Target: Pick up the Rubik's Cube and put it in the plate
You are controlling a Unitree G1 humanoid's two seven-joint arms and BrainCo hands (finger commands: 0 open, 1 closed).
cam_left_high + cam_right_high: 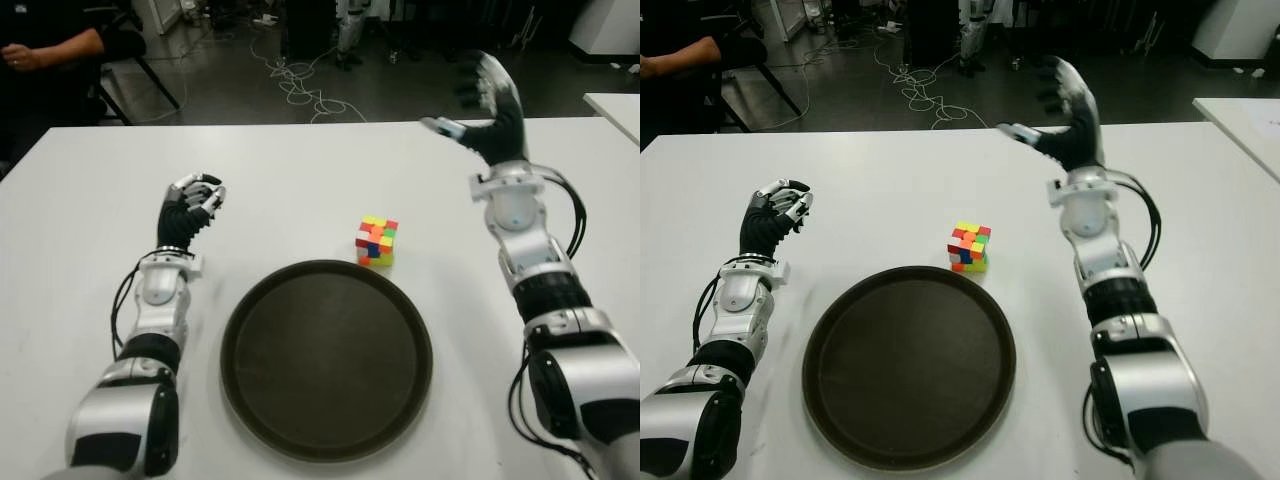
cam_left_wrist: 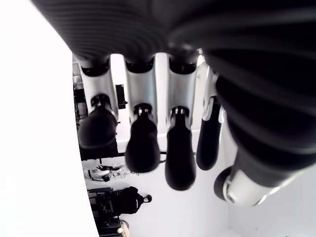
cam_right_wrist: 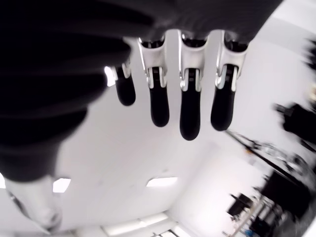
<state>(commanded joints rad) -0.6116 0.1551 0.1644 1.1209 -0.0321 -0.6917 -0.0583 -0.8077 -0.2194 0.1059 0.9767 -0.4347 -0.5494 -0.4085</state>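
Left eye view shows us the Rubik's Cube (image 1: pixel 376 241) on the table (image 1: pixel 300 170) by the plate (image 1: pixel 326 358), left of our raised, empty right hand (image 1: pixel 489 105) with its fingers spread, while our left hand (image 1: pixel 193 203) curls empty.

Silver-and-black jointed arms with looping black cables, each robot hand (image 1: pixel 190 205) (image 1: pixel 490 105) black-fingered with silver knuckles

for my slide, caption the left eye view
Rubik's Cube beside empty plate; right hand raised open, left hand curled.
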